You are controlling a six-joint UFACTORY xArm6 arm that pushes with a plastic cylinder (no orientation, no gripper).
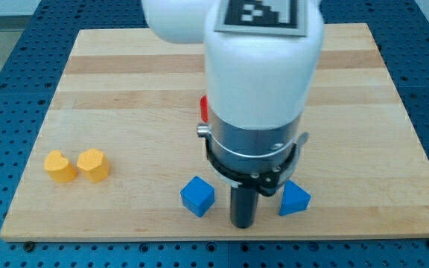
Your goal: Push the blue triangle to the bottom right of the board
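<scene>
Fingers are not carried by this arm, so nothing is gripped; it ends in a dark rod, and my tip (243, 224) is set on the surface (125, 74) near the view's bottom edge. It is placed between a blue cube (197, 196), on the view's left, and the blue triangle (295, 199), on the view's right, apart from both. The triangle is found low on the surface, right of centre, well apart from the right edge. A red block (204, 108) is mostly hidden behind the arm. Two yellow blocks (59, 167) (94, 164) are seen side by side at the lower left.
</scene>
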